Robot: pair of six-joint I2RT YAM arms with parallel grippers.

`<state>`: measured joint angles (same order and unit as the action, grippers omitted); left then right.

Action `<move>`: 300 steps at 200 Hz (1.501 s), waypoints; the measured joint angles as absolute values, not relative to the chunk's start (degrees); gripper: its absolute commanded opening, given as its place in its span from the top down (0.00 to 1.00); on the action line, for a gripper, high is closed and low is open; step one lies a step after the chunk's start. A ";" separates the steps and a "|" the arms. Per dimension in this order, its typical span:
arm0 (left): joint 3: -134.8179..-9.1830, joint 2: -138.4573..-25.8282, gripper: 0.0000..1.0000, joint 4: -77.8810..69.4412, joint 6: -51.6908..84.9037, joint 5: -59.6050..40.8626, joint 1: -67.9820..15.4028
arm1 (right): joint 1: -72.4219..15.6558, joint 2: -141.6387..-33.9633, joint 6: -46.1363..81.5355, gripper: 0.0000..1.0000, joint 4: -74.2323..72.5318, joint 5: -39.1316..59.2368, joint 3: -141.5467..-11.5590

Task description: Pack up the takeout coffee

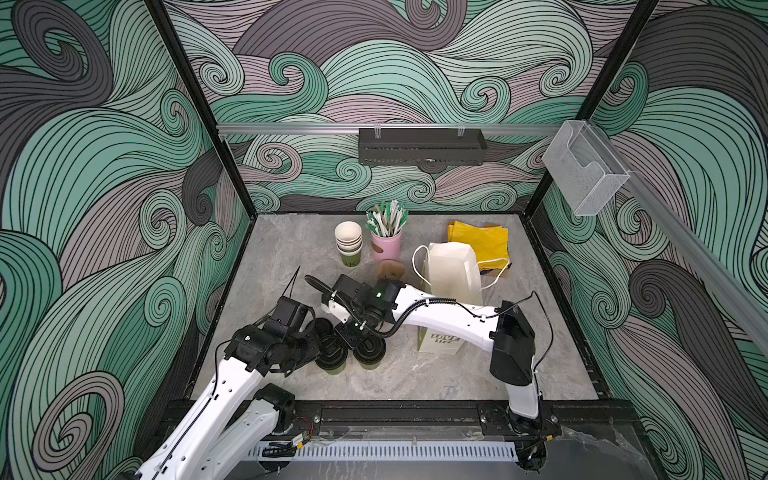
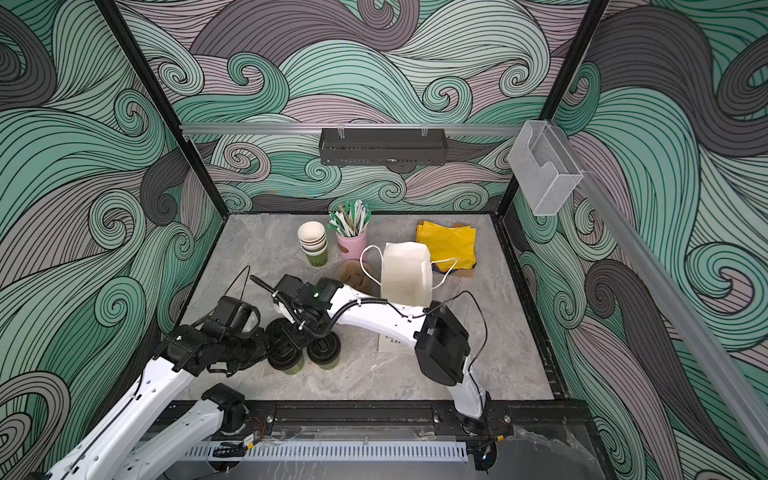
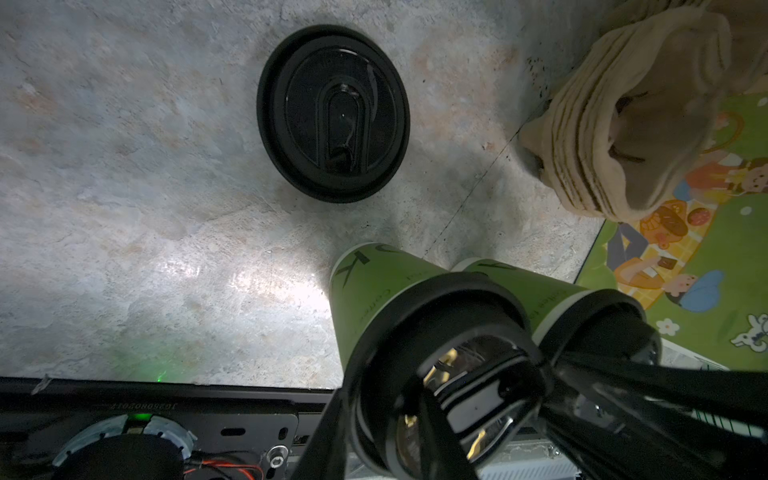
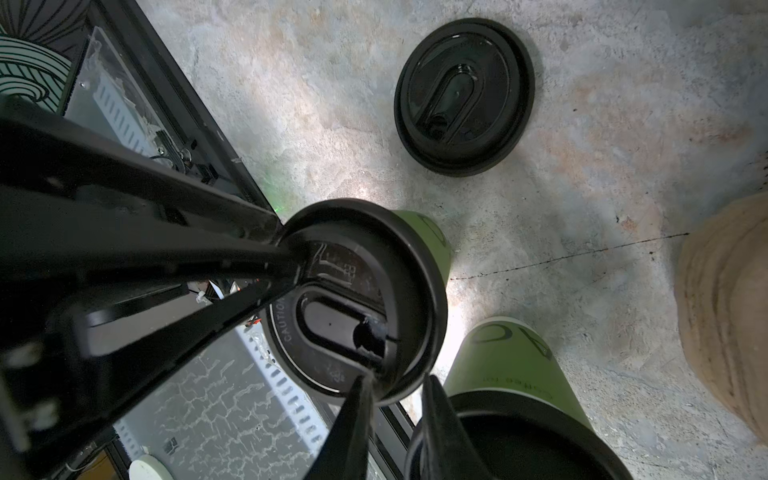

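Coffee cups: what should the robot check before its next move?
1. The left cup and right cup stand upright: ok.
2. The left lid and right lid are on: ok.
3. The left pincer clamps the left lid's rim: ok.
4. Grip of the right pincer: cannot tell.
5. The bag stands open: ok.
6. The spare lid lies apart from both cups: ok.

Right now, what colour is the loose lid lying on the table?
Glossy black. The loose lid shows best in the left wrist view.
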<state>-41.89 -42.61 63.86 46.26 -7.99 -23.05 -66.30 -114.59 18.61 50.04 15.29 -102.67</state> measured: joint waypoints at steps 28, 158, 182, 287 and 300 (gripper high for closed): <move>-41.89 -42.63 0.72 63.86 46.26 -7.99 -23.00 | -66.30 -114.69 18.65 0.77 50.13 15.46 -102.39; -42.11 -43.05 0.73 63.86 46.06 -8.16 -23.00 | -66.35 -115.13 18.65 0.79 48.90 16.86 -101.32; -42.11 -43.05 0.73 63.86 46.04 -8.16 -23.00 | -66.35 -115.11 18.68 0.80 48.80 16.93 -101.25; -42.22 -43.38 0.72 63.86 45.95 -8.32 -23.00 | -66.32 -115.13 18.70 0.64 49.28 17.10 -101.23; -42.30 -43.42 0.72 63.88 45.93 -8.32 -23.00 | -66.32 -115.11 18.72 0.61 49.34 17.12 -101.23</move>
<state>-42.30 -43.42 63.88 45.93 -8.32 -23.00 -66.32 -115.11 18.72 49.34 17.12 -101.23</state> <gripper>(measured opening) 0.276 0.369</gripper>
